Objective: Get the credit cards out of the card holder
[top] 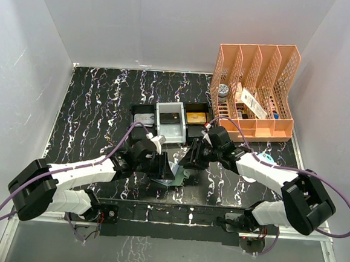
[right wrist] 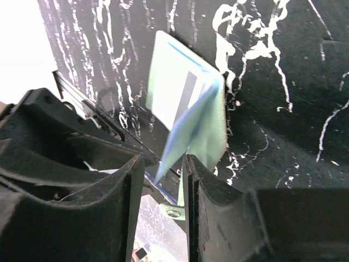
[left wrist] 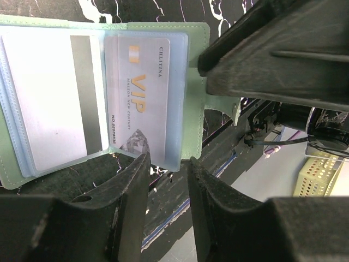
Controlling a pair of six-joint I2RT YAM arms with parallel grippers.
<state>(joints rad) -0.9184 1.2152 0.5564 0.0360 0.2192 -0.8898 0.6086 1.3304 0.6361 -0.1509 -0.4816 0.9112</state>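
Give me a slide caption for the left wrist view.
Left hand at the lower edge of the open card holder, VIP card visible in its clear sleeve.

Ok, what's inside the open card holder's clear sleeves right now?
Two cards: a silver VIP card face up, and a pale card showing its magnetic stripe. Anything tucked behind them in the card holder is covered.

Just past the tips of my left pincer [left wrist: 168,164], a pale credit card [left wrist: 143,98] sits in a clear pocket of the card holder [left wrist: 197,82], its print running sideways in my wrist view. Large gold letters spell "VIP". A small dark line at the card's far end looks like "CIELITINA", though I can't vouch for every letter. The fine line beside "VIP" is too small to read. Along the card's left edge a serial starts "NO." and then runs on in digits, mostly eights.
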